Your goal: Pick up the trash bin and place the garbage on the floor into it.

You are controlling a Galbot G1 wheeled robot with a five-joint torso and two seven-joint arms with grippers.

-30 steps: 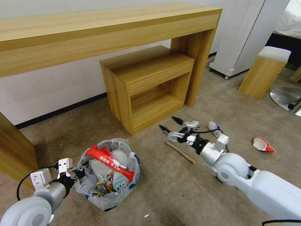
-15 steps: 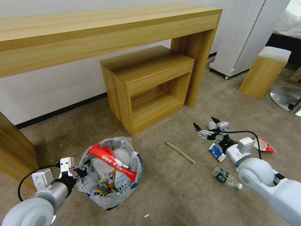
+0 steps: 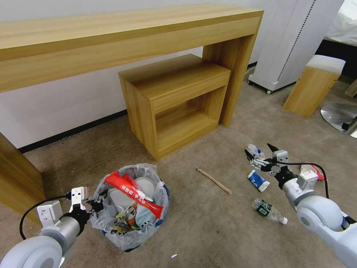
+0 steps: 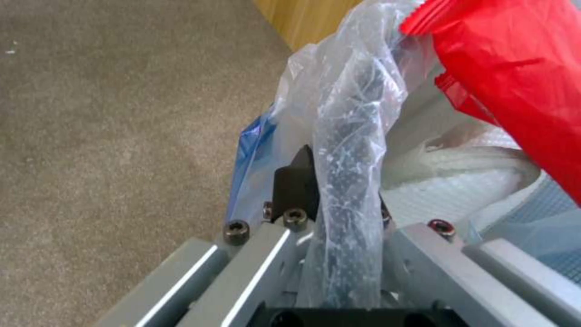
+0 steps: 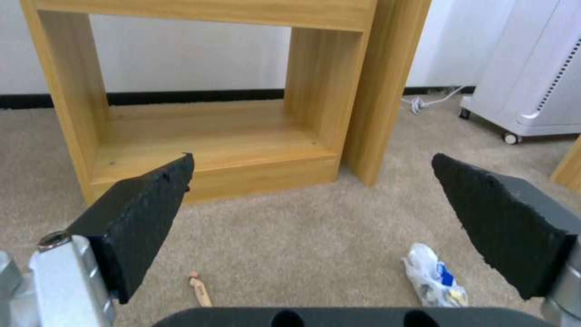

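We see the left gripper (image 3: pixel 97 205) at the near left, its fingers (image 4: pixel 297 181) clamped on the bag-wrapped rim of the trash bin (image 3: pixel 130 234), which sits on the beige floor (image 3: pixel 208 230) just right of that arm. The bin is heaped with litter, a red wrapper (image 3: pixel 134 193) lying across the top. Over on the right, the right gripper (image 3: pixel 262 153) hangs above the carpet with its fingers (image 5: pixel 145 213) spread wide and nothing between them. Just beside it lies a small crumpled white-and-blue packet (image 3: pixel 256 150); a white-and-blue carton (image 3: pixel 258 180) and a plastic bottle (image 3: pixel 268 210) lie nearer to us. A wooden stick (image 3: pixel 214 181) rests between bin and right arm. A red-and-white scrap (image 3: pixel 310 169) lies far right, partly hidden behind the right arm's cable. Behind stands the wooden desk (image 3: pixel 111 41) with a low shelf unit (image 3: pixel 174 100) under it.
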